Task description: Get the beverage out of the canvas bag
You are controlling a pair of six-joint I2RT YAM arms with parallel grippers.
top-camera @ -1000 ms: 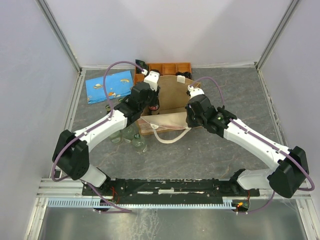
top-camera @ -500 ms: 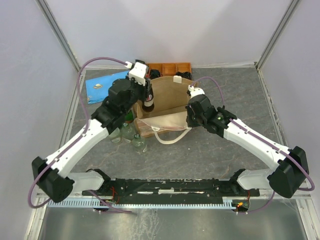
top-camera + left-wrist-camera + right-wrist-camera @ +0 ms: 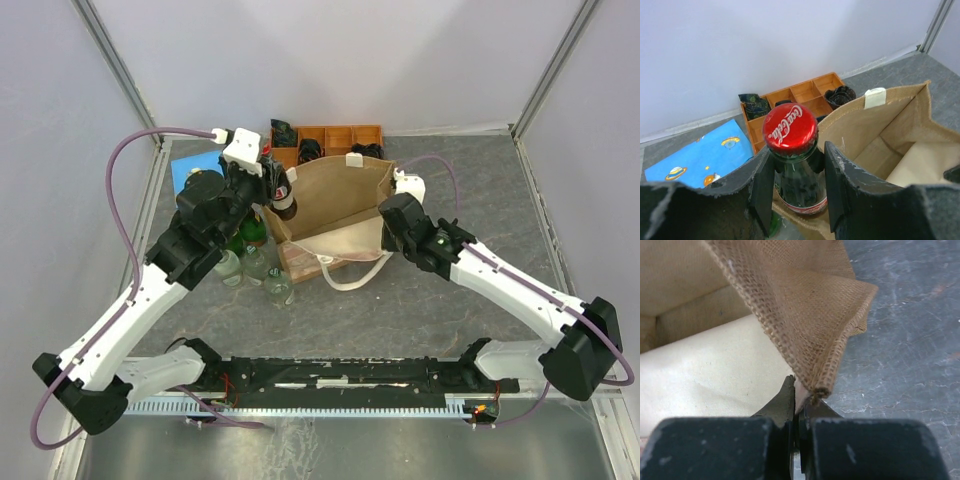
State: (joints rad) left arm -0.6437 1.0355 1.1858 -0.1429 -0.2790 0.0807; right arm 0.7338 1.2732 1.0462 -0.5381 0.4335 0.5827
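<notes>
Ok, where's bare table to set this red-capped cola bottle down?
Two bare patches of grey table: in front of the tan woven canvas bag, toward the arm bases, and the far right corner beyond the right arm. Crowded: clear glass bottles and blue patterned pouch left of the bag, orange compartmented tray behind it.

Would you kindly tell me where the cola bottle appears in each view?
Top external: cola bottle upper left of centre, at the left edge of the canvas bag.
Left wrist: bottle centre, between the jaws.
Right wrist: not in it.
Shared landmark: the canvas bag.
</notes>
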